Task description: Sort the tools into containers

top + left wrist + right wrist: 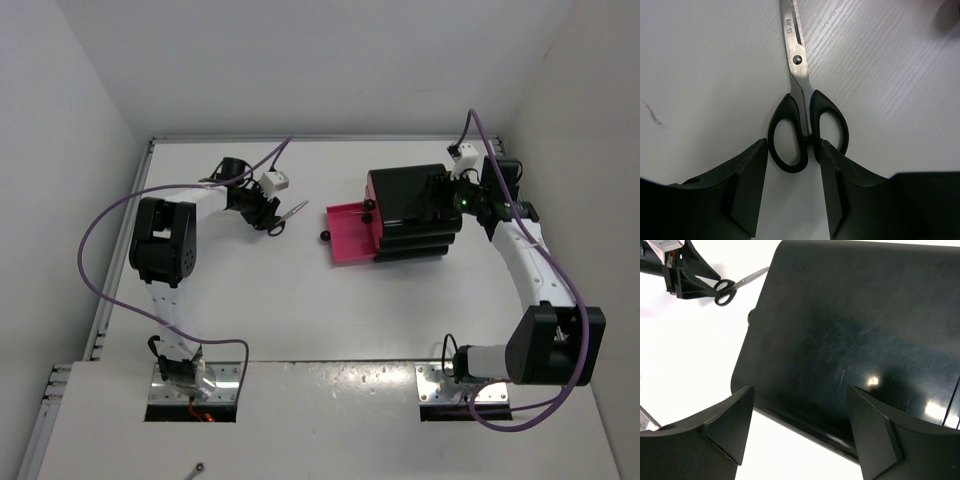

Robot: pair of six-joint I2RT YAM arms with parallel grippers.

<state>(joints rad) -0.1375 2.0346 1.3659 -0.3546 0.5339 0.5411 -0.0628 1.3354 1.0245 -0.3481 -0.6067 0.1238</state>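
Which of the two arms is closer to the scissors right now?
Left. The left gripper has a finger on either side of one handle loop of the scissors; the right gripper hangs over the black box, far from them.

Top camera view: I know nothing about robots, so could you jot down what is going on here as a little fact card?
Scissors: flat on the table, black handles toward the left end effector
Left arm: fingers either side of a handle loop; grip unclear
Black box: one pink drawer pulled out, nothing visible inside
Right end effector: open, over the box's top
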